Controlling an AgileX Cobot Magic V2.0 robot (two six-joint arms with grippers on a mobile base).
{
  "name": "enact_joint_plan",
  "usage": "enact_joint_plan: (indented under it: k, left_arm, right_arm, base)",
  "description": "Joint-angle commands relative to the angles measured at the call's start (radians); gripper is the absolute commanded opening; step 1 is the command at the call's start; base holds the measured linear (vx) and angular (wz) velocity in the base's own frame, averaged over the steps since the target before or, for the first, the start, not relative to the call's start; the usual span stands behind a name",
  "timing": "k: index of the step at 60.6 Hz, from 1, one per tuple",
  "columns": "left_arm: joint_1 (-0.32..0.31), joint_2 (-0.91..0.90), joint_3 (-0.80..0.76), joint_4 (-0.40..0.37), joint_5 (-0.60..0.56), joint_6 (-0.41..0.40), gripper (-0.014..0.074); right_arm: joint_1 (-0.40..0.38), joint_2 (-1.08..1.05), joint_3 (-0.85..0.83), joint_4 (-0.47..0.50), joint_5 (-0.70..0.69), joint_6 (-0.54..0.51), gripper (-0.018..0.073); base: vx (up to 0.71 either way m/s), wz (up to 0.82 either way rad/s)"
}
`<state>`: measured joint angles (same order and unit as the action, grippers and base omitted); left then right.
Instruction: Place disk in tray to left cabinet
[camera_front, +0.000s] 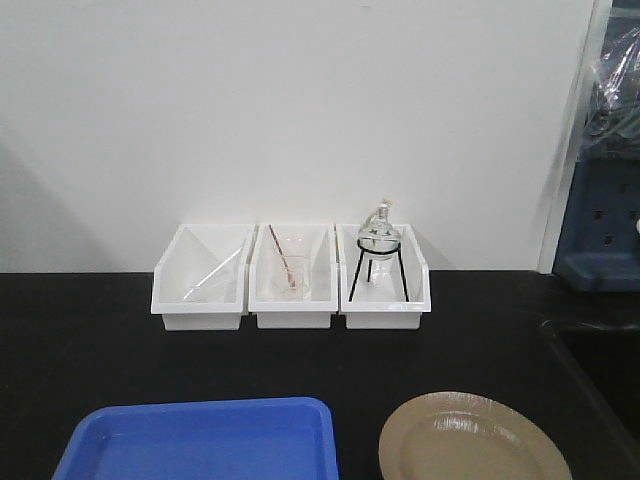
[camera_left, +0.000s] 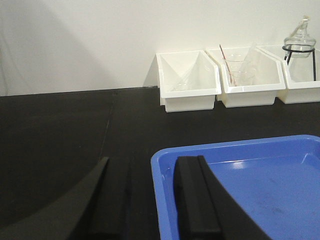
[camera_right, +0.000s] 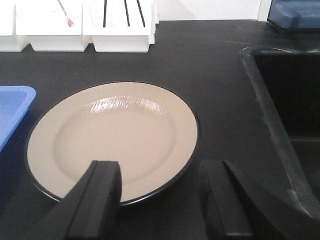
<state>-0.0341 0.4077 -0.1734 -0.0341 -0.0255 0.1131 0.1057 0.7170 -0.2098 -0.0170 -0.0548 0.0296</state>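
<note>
- presently the disk is found lying flat on the black table, just beside the right end of the tray, with a narrow strip of table between them; nothing is seen inside the tray.
- the right gripper is seen spread wide over the near edge of the disk. one finger is pictured over the beige surface and the other over the bare table outside the thin dark rim. nothing is pinched, and whether the disk is touched cannot be told.
- the left gripper is spread as well and holds nothing. one finger is seen over the left side of the tray, the other over the table.
- the disk is judged to be stiff and rather light. it is glossy, however, so a slip between the pads is to be expected, and if it is ceramic it may be chipped by a drop.
- a hold is best taken at the near rim, where the edge seems a little raised from the table. one finger is to be placed outside or under the rim and one on the inner slope. the pinch is to be made firm, because most of the weight would hang far from the grip.
- the left cabinet is not shown in any view.
</note>
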Motion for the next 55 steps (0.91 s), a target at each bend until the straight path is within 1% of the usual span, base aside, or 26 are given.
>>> enact_joint_plan:
  k: [1, 9, 16, 24, 32, 45, 50, 55]
  left_arm:
    - [-0.007, 0.01, -0.036, -0.003, -0.086, -0.003, 0.038]
    - [-0.007, 0.01, -0.036, -0.003, -0.086, -0.003, 0.038]
    - [-0.007, 0.01, -0.036, -0.003, -0.085, -0.003, 0.038]
    - [-0.007, 0.01, -0.036, -0.003, -0.086, -0.003, 0.038]
    - [-0.007, 0.01, -0.036, -0.003, -0.085, -0.003, 0.038]
    - [-0.007, 0.01, -0.036, -0.003, -0.08, -0.003, 0.0382]
    - [-0.007, 0.01, -0.036, -0.003, -0.078, -0.003, 0.0382]
    - [-0.007, 0.01, -0.036, -0.003, -0.075, -0.003, 0.0382]
  right_arm:
    - [-0.005, 0.001, -0.038, -0.001, -0.093, -0.001, 0.0442]
    - [-0.005, 0.001, -0.038, 0.001, -0.088, 0.001, 0.0442]
    - [-0.005, 0.001, -0.038, 0.017, -0.072, 0.039, 0.0443]
    - [-0.005, 0.01, -0.039, 0.122, -0.015, 0.067, 0.0447]
    - [-0.005, 0.045, -0.053, 0.186, -0.005, 0.067, 0.0491]
    - [-0.005, 0.188, -0.128, 0.225, 0.042, 0.073, 0.0586]
    - [-0.005, 0.259, -0.156, 0.304, 0.076, 0.097, 0.0603]
    - [-0.006, 0.345, -0.19, 0.44, 0.09, 0.149, 0.0601]
  base:
    - [0.0, 0.0]
    - [0.0, 0.0]
    - [0.0, 0.0]
    - [0.0, 0.0]
    - [0.0, 0.0]
    - [0.0, 0.0]
    - [0.0, 0.0]
    - [0.0, 0.0]
